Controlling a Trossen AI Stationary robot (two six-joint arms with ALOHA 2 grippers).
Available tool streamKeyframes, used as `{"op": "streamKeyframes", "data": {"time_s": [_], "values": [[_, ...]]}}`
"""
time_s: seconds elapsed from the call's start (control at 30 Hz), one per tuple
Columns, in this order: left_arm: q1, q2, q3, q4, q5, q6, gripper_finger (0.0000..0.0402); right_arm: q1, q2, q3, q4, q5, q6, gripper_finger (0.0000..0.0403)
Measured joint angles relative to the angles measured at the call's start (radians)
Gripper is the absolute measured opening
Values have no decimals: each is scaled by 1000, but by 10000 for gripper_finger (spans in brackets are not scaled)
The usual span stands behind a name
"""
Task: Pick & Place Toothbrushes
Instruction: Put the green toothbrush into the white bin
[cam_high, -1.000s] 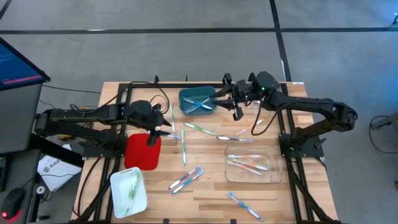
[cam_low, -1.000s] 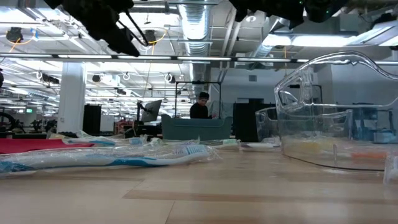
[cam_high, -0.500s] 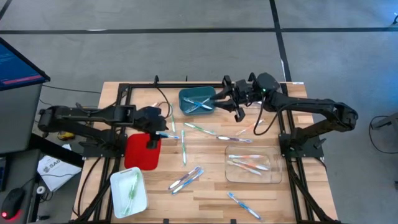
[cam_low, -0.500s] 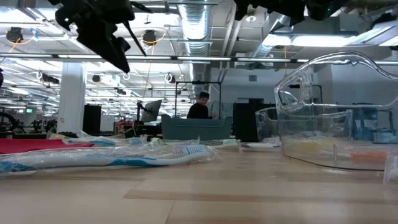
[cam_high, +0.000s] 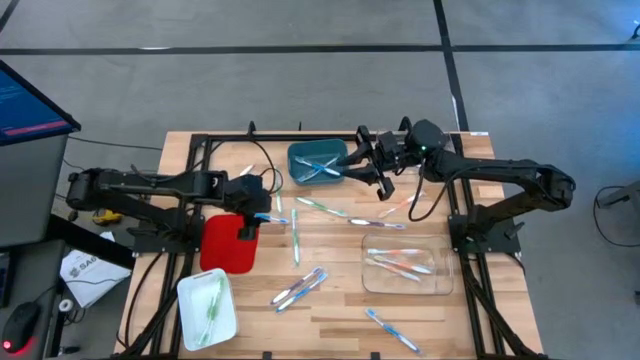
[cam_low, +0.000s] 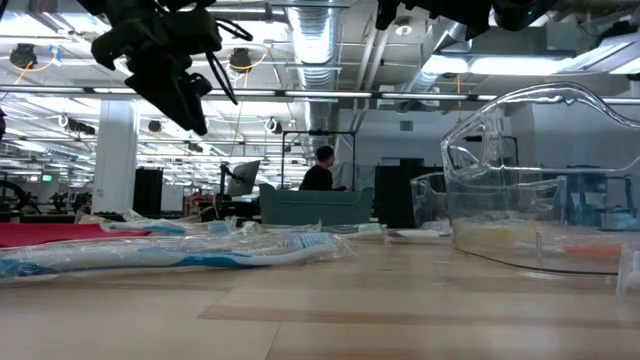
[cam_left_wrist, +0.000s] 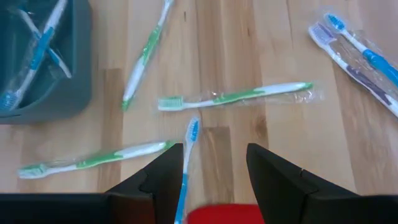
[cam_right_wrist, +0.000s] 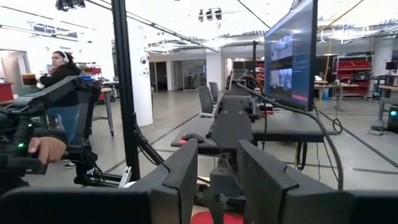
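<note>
Toothbrushes lie scattered flat on the wooden table (cam_high: 330, 300): green ones (cam_left_wrist: 233, 96) (cam_left_wrist: 93, 158), a blue one (cam_left_wrist: 188, 155), a wrapped blue and purple pair (cam_high: 298, 288). My left gripper (cam_left_wrist: 214, 168) hangs open above the table by the red tray's far right corner (cam_high: 268, 212), tipped downward. The blue toothbrush lies just beside one finger and nothing is between the fingers. My right gripper (cam_high: 374, 174) is held high beside the teal bin (cam_high: 318, 162), open and holding nothing (cam_right_wrist: 217, 174), pointing about level.
The teal bin (cam_left_wrist: 37, 68) holds blue brushes, the white tray (cam_high: 207, 305) green ones, the clear tray (cam_high: 405, 263) orange-red ones. The red tray (cam_high: 228, 243) lies under my left arm. A black frame and cables edge the table. A person (cam_right_wrist: 59, 74) stands in the room beyond.
My left gripper has come down a little and tipped its fingers further downward, shifting slightly toward the table's right. Its fingers stay open. The toothbrushes have not moved.
</note>
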Motion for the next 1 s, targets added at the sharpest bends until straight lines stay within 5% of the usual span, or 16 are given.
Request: {"op": "streamKeyframes", "data": {"time_s": [0.57,0.8,1.0], "values": [[-15,11,0,65,-23,22,173,12,0,0,-20,1,-6,108],[-26,1,-2,-32,-18,-26,172,19,0,0,-22,3,0,108],[7,7,-1,117,-18,62,173,17,0,0,-22,3,0,108]]}}
